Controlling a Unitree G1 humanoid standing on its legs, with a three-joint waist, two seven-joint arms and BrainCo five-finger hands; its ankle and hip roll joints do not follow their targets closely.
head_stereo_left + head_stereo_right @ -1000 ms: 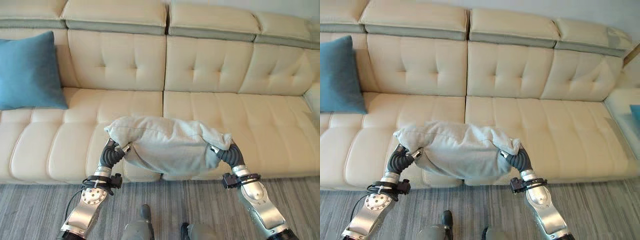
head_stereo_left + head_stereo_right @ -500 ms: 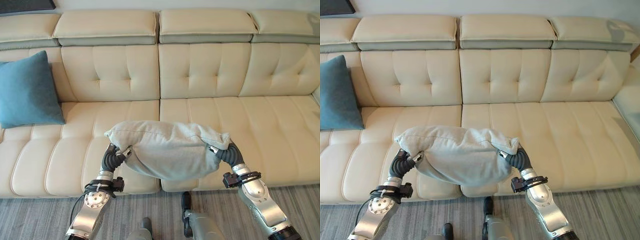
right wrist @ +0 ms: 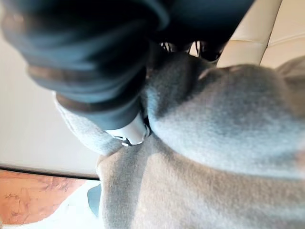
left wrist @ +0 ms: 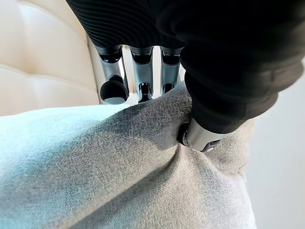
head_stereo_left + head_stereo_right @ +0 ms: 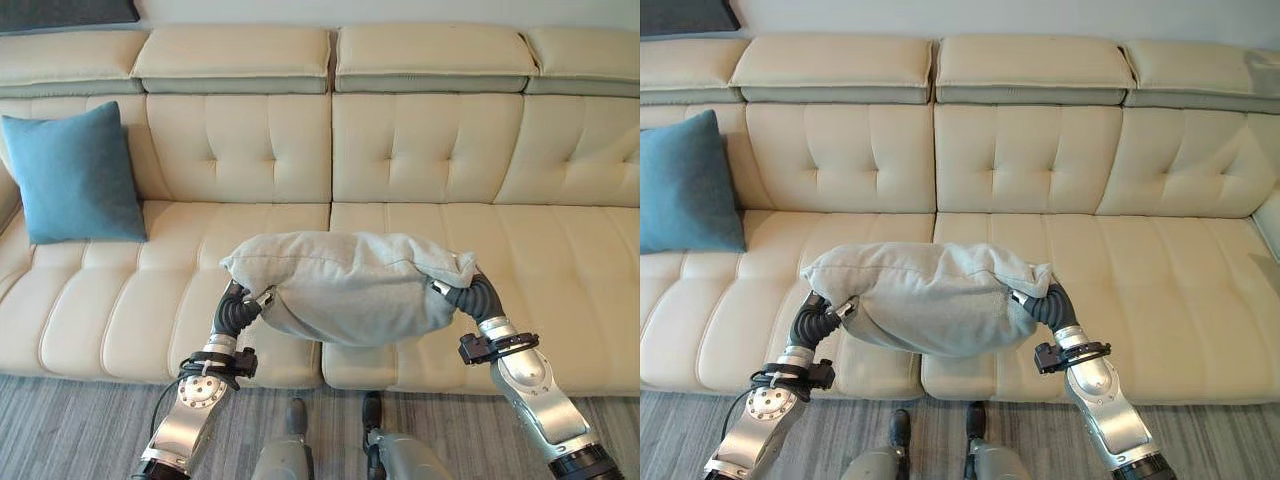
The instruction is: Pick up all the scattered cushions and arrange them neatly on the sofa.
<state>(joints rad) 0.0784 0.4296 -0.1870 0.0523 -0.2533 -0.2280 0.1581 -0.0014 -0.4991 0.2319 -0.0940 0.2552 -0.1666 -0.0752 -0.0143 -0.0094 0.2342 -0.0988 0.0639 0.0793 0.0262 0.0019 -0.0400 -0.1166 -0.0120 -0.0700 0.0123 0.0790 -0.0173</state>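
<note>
Camera view shifts between frames, so most apparent motion is the head; relative to the arms the grey cushion (image 5: 347, 285) holds the same pose, pinned between both hands over the front of the seat.

Left hand (image 4: 143, 76): fingers run down behind one end of the cushion, thumb digs into the fabric on the near side, so it pinches that end. Right hand (image 3: 128, 129): thumb presses into the other end, fingers are buried in the fabric; reads as a matching pinch.

Handling guess: soft, light, floppy. It sags between the grips and dents at the thumbs. Not fragile, woven cover gives decent friction. End pinches work, but a grip nearer the corners or seams would stop it drooping when set upright.

Cream sofa (image 5: 430, 150) beyond, backrest free straight ahead. Blue cushion (image 5: 75, 175) already upright against the backrest at far left, well apart from the grey one.
</note>
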